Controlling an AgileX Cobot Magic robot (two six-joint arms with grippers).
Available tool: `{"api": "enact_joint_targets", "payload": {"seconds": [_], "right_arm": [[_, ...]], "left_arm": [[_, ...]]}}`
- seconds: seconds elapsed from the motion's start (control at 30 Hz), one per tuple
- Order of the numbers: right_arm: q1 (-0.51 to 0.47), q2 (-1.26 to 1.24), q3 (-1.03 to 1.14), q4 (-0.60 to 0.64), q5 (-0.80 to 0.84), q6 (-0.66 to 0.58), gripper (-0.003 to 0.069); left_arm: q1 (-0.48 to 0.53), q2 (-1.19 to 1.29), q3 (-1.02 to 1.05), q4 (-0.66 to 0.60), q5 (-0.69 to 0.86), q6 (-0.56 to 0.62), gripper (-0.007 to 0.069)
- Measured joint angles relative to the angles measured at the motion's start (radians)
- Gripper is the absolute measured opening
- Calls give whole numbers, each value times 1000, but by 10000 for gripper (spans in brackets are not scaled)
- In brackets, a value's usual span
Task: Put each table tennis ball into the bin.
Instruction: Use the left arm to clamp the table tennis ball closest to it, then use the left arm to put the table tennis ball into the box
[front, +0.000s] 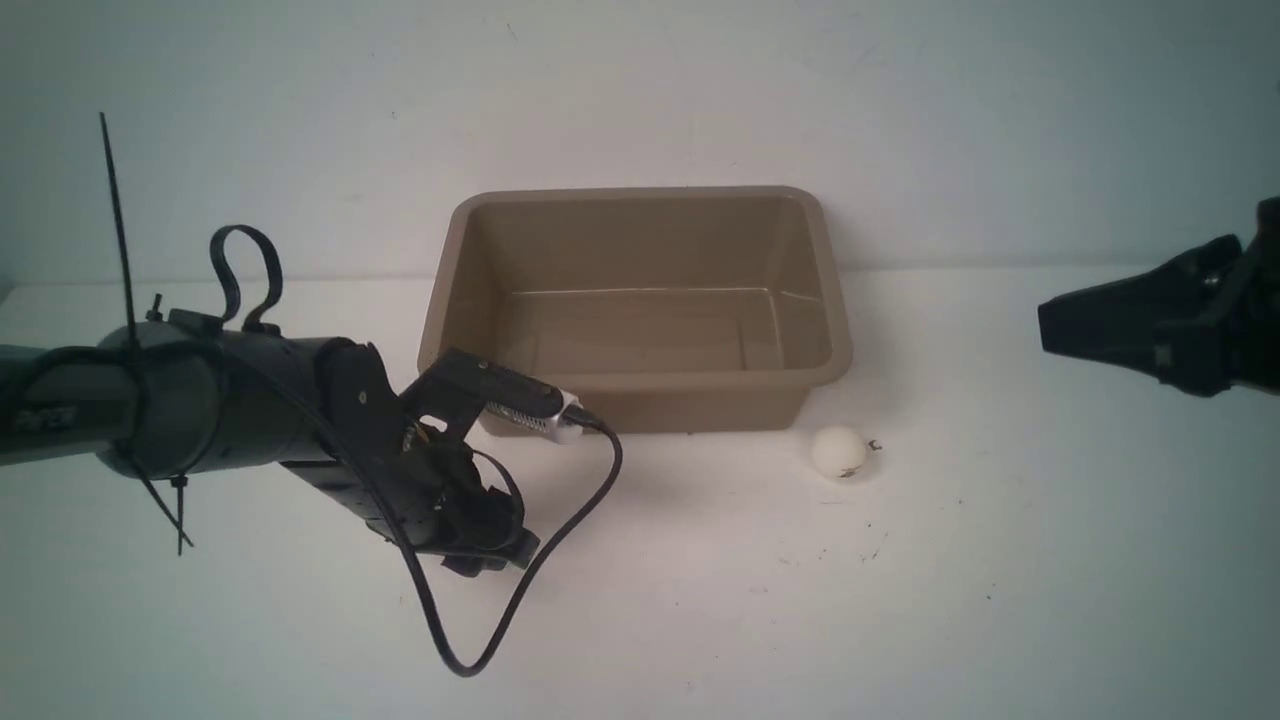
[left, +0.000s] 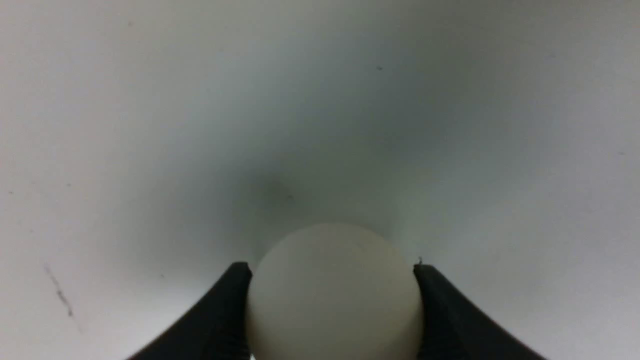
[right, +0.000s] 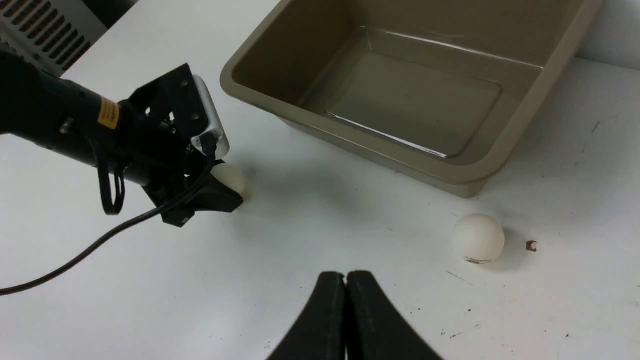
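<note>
The taupe-brown bin (front: 640, 380) stands at the back middle of the white table and has nothing in it; it also shows in the right wrist view (right: 350, 145). My left gripper (front: 495, 550) is low over the table in front of the bin's left corner, shut on a white table tennis ball (left: 332, 295). Both fingers press the ball's sides (left: 332, 270). That ball is hidden in the front view and shows in the right wrist view (right: 229, 177). A second ball (front: 838, 451) lies on the table in front of the bin's right corner (right: 477, 238). My right gripper (front: 1045, 325) is shut and empty, raised at the far right (right: 346, 276).
A black cable (front: 560, 560) loops from the left wrist camera through the air back to the left arm. A small brown crumb (right: 530, 245) lies beside the second ball. Dark specks mark the tabletop. A white wall stands right behind the bin.
</note>
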Motion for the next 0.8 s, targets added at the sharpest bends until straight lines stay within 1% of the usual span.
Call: {"api": "enact_joint_targets", "payload": {"seconds": [0.13,0.23,0.3,0.33,0.37,0.43,0.53,0.6,0.67,0.7,0.73,0.8], "right_arm": [[0,0,0,0,0,0,-10],[0,5,0,-24,0,5,-10],[0,12,0,-48,-1,16,-10],[0,18,0,-61,-1,24,-10],[0,19,0,-66,-2,24,-10],[0,28,0,-85,-7,26,-10],[0,31,0,-98,-19,26,-10],[0,31,0,-102,-25,26,-10],[0,31,0,-102,-25,26,-10],[0,31,0,-102,-25,26,-10],[0,31,0,-103,-25,26,-10],[0,31,0,-103,-25,26,-10]], "left_arm": [[-38,-101,1,0,38,-5,346],[-77,-231,-36,0,14,-7,346],[-78,-253,-82,3,-10,-14,346],[-68,-250,-146,10,-24,-25,346],[-66,-250,-146,12,-25,-27,346],[-31,-174,-302,51,-1,-78,346],[-10,-64,-432,110,77,-123,346],[-3,47,-560,173,157,-155,346],[-3,131,-641,221,216,-164,346],[-3,139,-649,221,216,-165,346],[-3,208,-715,245,269,-159,346],[-3,264,-770,247,313,-144,346]]}}
